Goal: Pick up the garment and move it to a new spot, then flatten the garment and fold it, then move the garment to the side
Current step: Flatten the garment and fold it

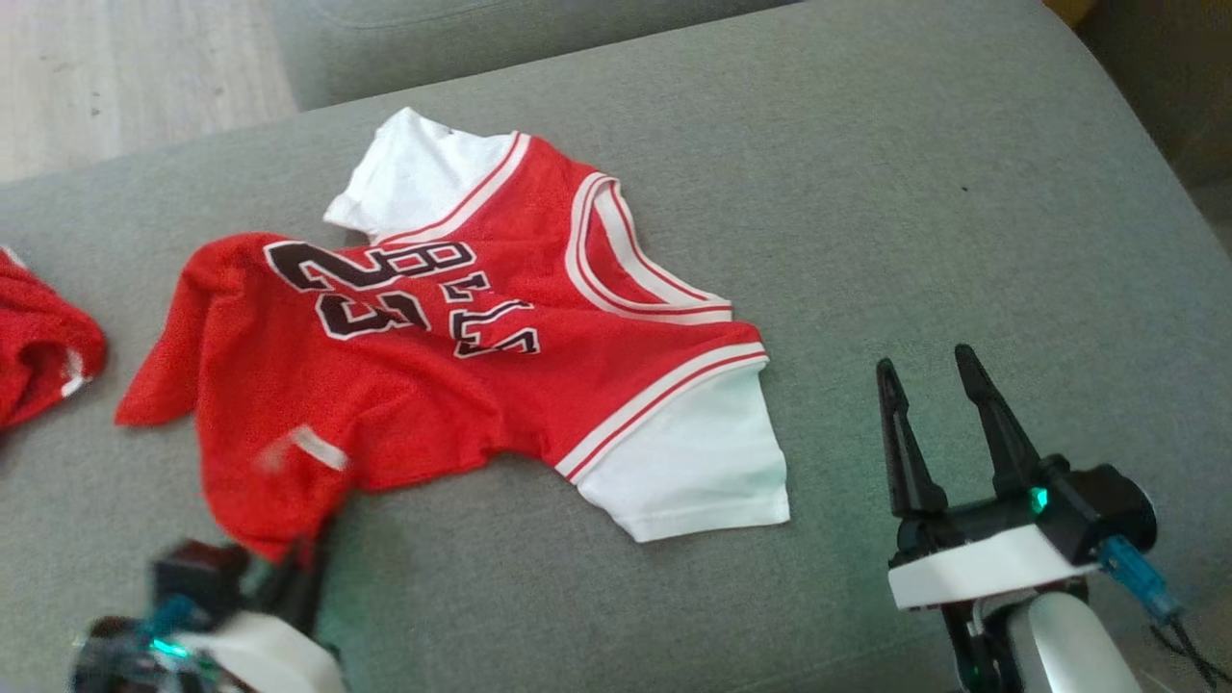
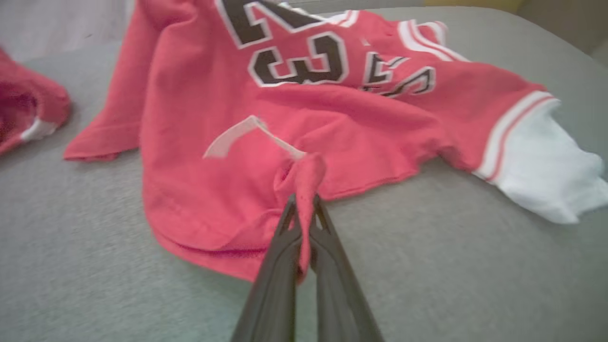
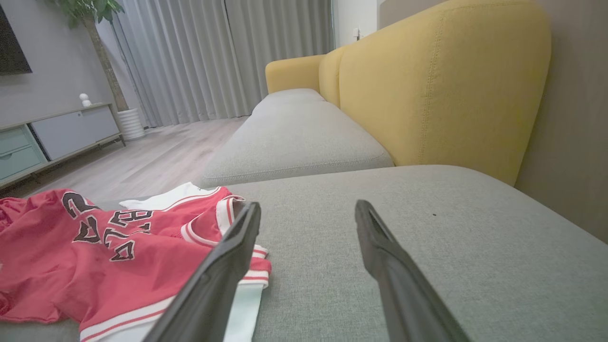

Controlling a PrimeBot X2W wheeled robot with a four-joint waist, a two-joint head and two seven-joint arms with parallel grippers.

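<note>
Left wrist view: the left pincer (image 2: pixel 304 204) is pressed together on a small bunch of red fabric at the near hem of the garment (image 2: pixel 237 118). The garment is a red basketball jersey with white sleeves and black numbers. It lies rumpled on the grey sofa seat (image 1: pixel 914 192), hem toward the robot's left and collar toward its right. The right pincer (image 1: pixel 924 359) stands spread above bare seat, beside the nearer white sleeve (image 1: pixel 703 462) and touching nothing.

The step in hand looks like a brief pinch and drag to spread the jersey. To do it well, the drag should probably be short and low so the hem spreads over the seat. A pinch at one point lets the cloth bunch and twist, so the free right pincer could take a sleeve or shoulder to keep it spread for flattening. The drag should steer away from the other red cloth (image 1: pixel 38 337) at the left, so the two do not tangle.

Hard to make out:
- Whether the pinch holds one layer or both.
- The left pincer in the head view, which is blurred and partly under the hem.
- The lettering, which is creased and only partly readable.
- A white tab (image 2: pixel 232 137) near the hem, perhaps a label.
- The other red cloth, cut off at the frame edge.
</note>
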